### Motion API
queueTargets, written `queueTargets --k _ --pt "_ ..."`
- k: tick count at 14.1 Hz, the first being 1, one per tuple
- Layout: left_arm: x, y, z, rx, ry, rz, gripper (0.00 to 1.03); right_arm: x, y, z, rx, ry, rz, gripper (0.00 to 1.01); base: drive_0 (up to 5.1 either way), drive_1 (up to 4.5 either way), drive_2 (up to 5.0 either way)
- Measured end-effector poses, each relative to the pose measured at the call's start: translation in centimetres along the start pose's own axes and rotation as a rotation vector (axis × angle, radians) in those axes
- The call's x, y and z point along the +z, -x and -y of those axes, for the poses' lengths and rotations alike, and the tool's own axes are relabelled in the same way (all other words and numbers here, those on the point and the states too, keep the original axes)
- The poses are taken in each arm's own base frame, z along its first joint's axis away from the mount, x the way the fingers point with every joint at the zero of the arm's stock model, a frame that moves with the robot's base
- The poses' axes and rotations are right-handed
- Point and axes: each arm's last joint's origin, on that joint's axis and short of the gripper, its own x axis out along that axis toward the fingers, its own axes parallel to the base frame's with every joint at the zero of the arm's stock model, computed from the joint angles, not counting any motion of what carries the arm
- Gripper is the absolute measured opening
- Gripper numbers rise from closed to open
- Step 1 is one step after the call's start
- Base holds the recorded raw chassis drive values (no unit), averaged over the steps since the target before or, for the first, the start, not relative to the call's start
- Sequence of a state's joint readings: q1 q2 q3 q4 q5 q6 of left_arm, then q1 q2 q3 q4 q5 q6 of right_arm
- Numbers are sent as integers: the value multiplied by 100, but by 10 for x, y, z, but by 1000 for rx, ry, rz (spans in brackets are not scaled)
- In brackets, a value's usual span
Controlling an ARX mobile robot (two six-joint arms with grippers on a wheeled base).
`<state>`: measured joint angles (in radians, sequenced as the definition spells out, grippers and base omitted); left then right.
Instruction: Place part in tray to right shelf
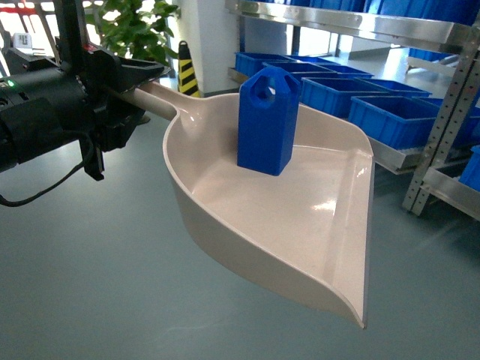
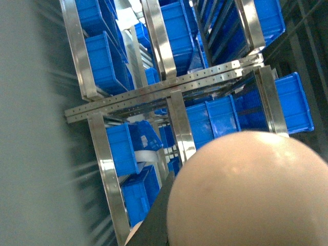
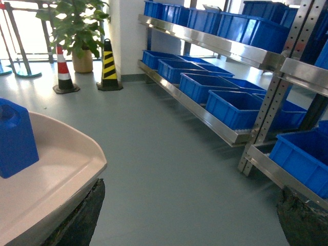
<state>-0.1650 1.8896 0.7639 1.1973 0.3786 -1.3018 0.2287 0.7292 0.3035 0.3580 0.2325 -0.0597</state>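
The tray (image 1: 300,225) is held by its handle in the clenched left gripper (image 1: 124,94) at 10 o'clock. The part (image 1: 268,120) is seen upright inside the tray, toward 12 o'clock. The right shelf (image 1: 420,45) with blue crates (image 1: 390,116) is seen at 2 o'clock. The right gripper's fingers are open.

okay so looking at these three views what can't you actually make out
- Left gripper: head view, its fingers are hidden around the tray handle; grip unclear.
- Right gripper: only its open fingers show, at the bottom corners of the right wrist view.
- Part: right wrist view, cut off by the left edge.
- Shelf: left wrist view, streaked with blur, lower part blocked by the tray's underside.
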Motion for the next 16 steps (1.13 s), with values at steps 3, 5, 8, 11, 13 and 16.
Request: queueTargets --k 3,5,8,11,13,16 --pt "0 0 0 0 0 0 14 0 0 0 0 0 0 98 -165 -165 -165" --pt "0 0 0 0 0 0 14 0 0 0 0 0 0 98 -165 -165 -165" --pt "0 0 0 0 0 0 14 0 0 0 0 0 0 98 -165 -165 -165" --pt "0 0 0 0 -1 0 14 0 0 0 0 0 0 98 -165 -165 -165" --pt "0 0 0 0 -1 1 14 0 0 0 0 0 0 98 -165 -165 -165" --pt "0 0 0 0 0 0 14 0 0 0 0 0 0 98 -165 -165 -165"
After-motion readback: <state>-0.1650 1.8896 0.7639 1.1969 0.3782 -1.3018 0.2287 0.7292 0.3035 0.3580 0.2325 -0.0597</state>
